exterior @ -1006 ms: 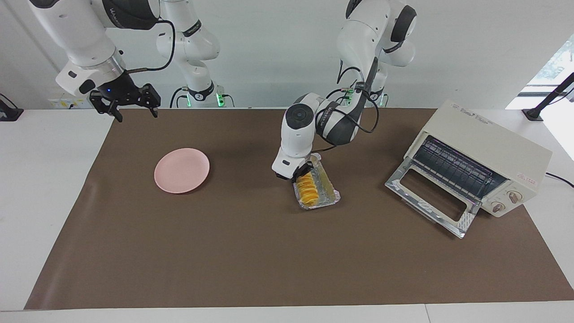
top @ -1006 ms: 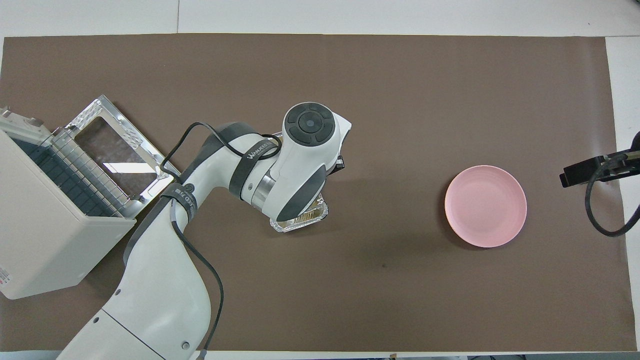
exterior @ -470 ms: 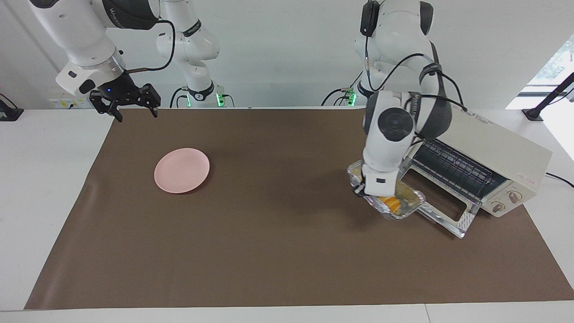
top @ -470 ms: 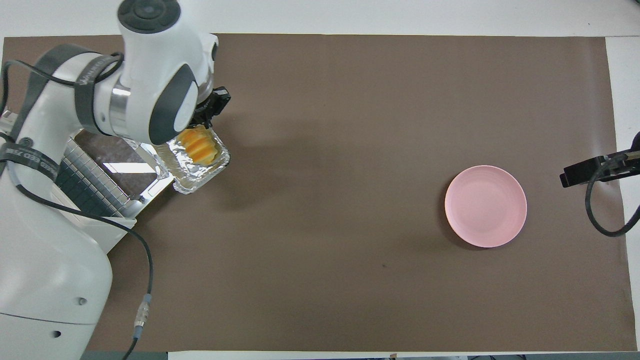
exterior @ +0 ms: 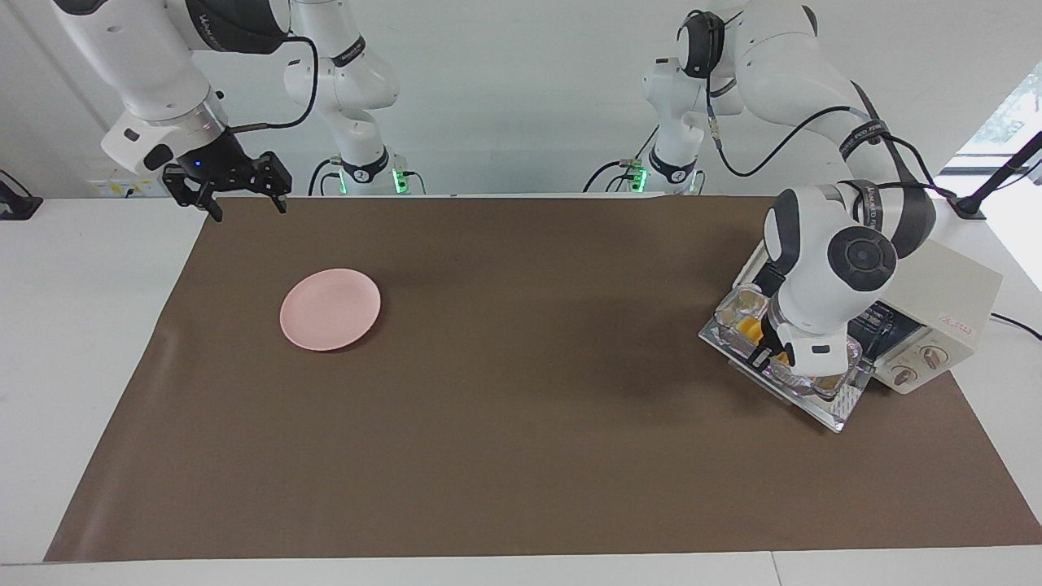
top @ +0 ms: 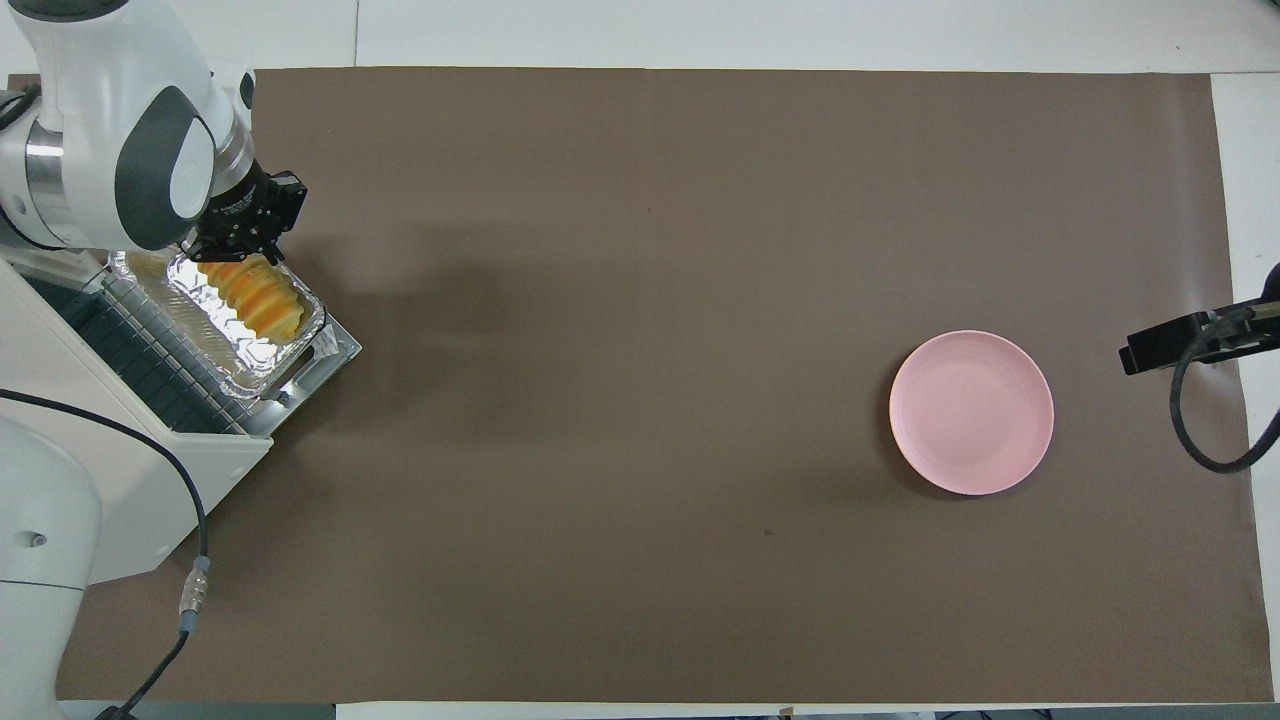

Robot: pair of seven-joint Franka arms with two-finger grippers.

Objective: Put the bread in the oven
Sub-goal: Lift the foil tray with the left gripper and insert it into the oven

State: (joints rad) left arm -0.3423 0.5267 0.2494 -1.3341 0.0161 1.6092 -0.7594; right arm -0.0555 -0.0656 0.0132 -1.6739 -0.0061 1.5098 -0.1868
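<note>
Left tool (top: 243,232) clamped on foil tray (top: 215,340) of bread (top: 250,295) — over oven (exterior: 948,297) door; lettering unreadable.

- A white table (exterior: 81,342) is carrying a brown mat (exterior: 521,456).
- A pink plate (exterior: 330,308) and the oven (exterior: 944,301) are sitting well apart on the mat.

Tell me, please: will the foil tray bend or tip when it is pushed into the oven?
The foil tray looks thin and crinkled, so it probably dents easily. Held at one end only, it may sag. The bread lies loose inside and could slide.
</note>
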